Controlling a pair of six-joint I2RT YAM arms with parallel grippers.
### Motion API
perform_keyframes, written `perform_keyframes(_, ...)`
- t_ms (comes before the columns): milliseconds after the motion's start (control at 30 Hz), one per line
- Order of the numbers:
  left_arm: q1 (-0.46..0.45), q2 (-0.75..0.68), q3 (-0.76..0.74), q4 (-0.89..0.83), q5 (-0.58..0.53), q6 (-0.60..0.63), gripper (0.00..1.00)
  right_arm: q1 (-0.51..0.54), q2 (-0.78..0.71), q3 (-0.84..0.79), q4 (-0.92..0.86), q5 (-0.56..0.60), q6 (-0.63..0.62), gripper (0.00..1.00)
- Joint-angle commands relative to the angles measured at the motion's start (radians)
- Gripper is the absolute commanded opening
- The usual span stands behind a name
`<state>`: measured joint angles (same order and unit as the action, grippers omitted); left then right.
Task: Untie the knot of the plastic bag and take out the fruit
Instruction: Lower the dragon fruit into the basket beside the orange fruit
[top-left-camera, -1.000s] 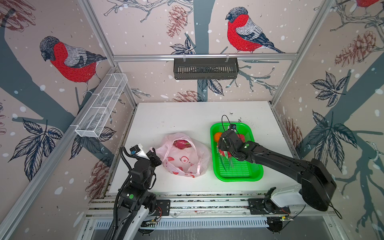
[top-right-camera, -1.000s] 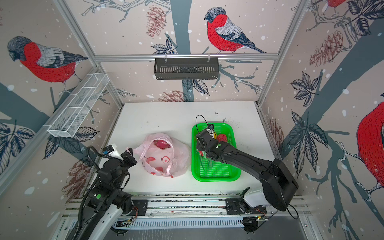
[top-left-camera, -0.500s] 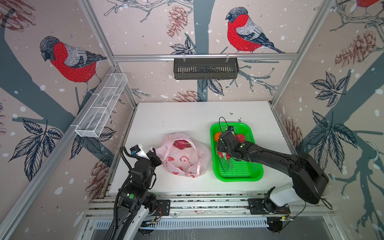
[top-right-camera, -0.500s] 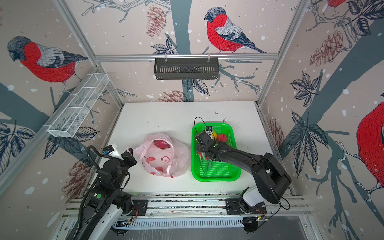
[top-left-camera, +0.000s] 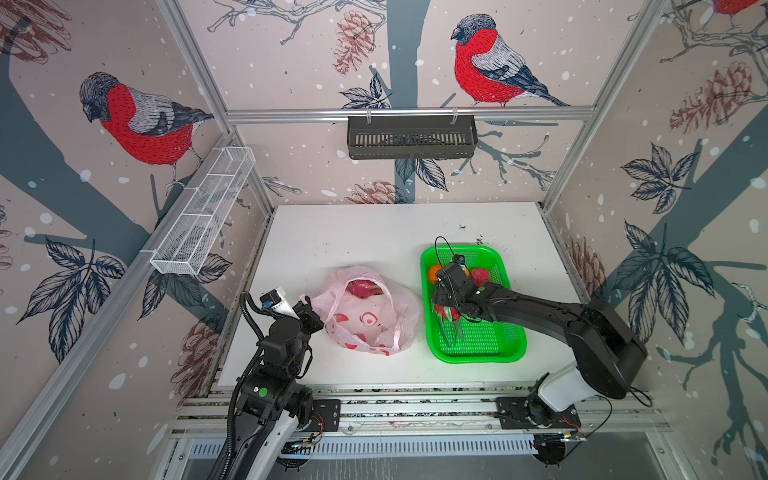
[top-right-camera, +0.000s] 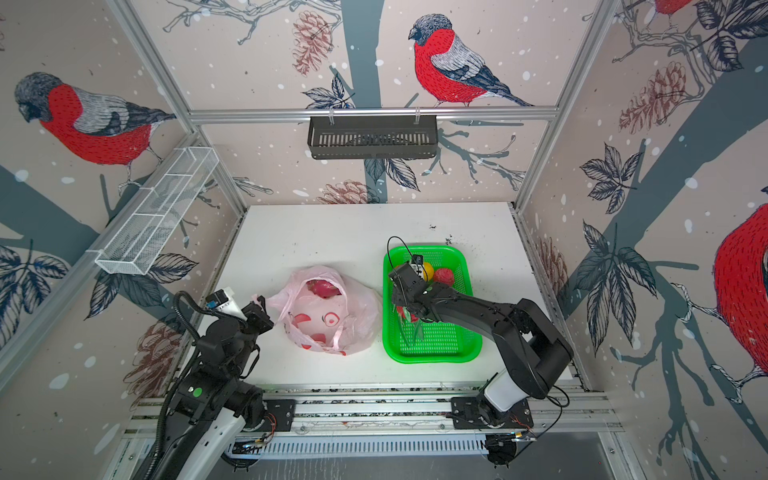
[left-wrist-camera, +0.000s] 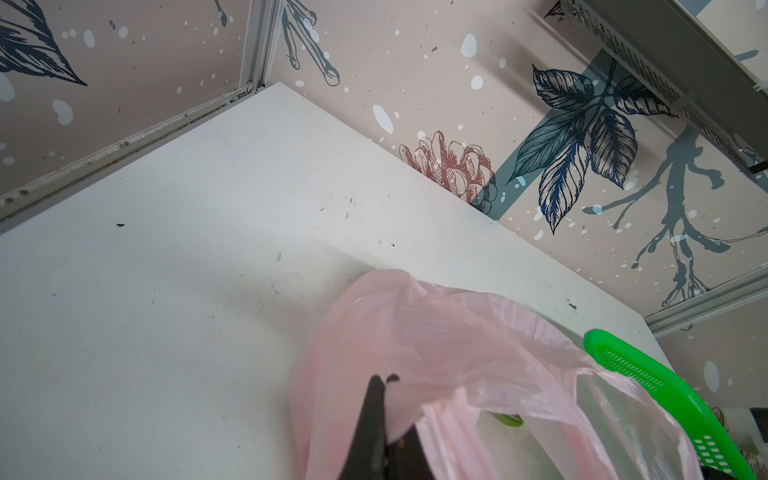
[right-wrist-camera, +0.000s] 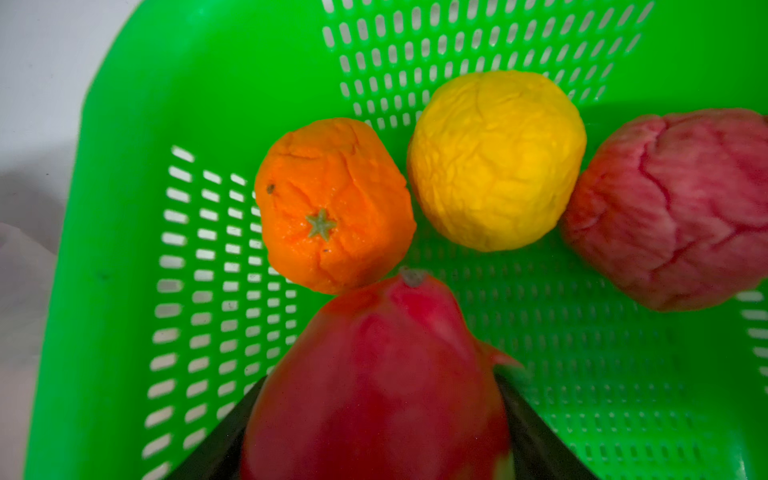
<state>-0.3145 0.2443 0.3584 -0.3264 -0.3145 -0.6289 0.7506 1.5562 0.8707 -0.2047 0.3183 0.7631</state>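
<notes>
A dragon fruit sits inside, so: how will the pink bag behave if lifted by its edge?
Probably floppy: the pink bag is thin crinkled film slumped on the table. Its dragon fruit likely makes it sag, perhaps rolling toward the open mouth.

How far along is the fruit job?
Done: bag open; orange, yellow citrus and red fruit in the tray. In hand: right gripper holds a dragon fruit over the tray; left gripper pinches the bag. Left: second dragon fruit inside the bag.
</notes>
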Motion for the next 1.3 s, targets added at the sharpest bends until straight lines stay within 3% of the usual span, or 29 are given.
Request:
perform_keyframes(0,-0.001,0.001,-0.001,0.008,-0.004,0.001,0.0,-0.001,0.007,0.0,0.036,0.008,0.013,0.3)
perform_keyframes(433,-0.001,0.007,-0.002,0.012,-0.001,0.002,0.0,-0.004,0.033,-0.002,0.037,0.008,0.016,0.4)
perform_keyframes(1267,-0.001,0.003,-0.004,0.01,0.001,0.003,0.0,-0.005,0.044,-0.001,0.028,0.018,0.031,0.77)
